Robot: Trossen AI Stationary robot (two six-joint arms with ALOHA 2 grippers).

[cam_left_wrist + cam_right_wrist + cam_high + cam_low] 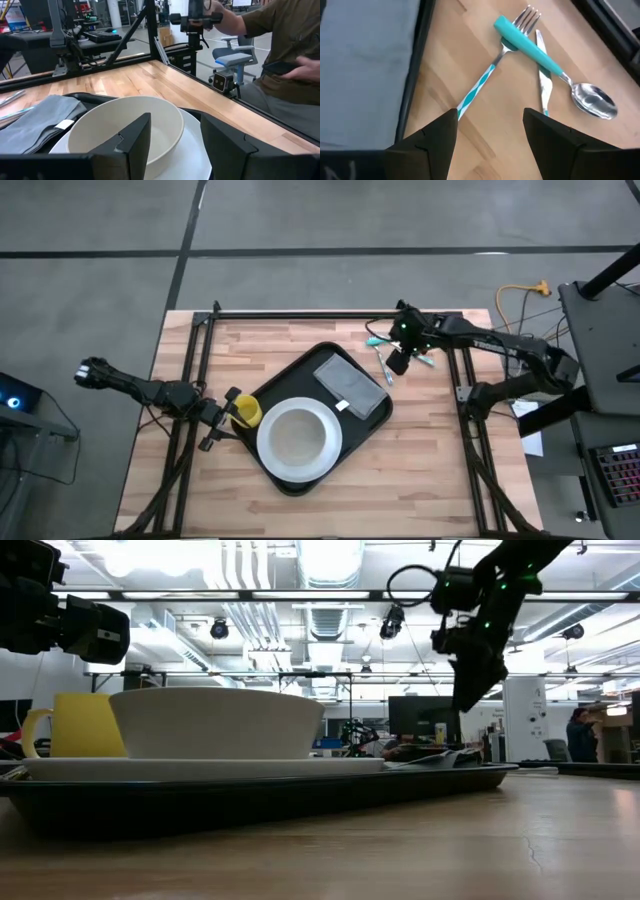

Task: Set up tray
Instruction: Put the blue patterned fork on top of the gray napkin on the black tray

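Note:
The black tray (262,392) lies mid-table and carries a white plate (330,452) with a white bowl (298,438), a yellow cup (248,412) and a folded grey napkin (350,384). A fork (485,82) with a teal-and-white handle, a teal-handled spoon (545,60) and a knife (543,82) lie crossed on the wood off the tray's far right side. My right gripper (490,117) hangs open above them, pointing steeply down, clear of the table (470,690). My left gripper (175,132) stands open at the tray's left corner, above the cup and facing the bowl (125,125).
Black frame rails (330,315) run along the table's far edge and down both sides. A seated person (280,55) is just beyond the table edge in the left wrist view. Bare wood (420,470) lies near and right of the tray.

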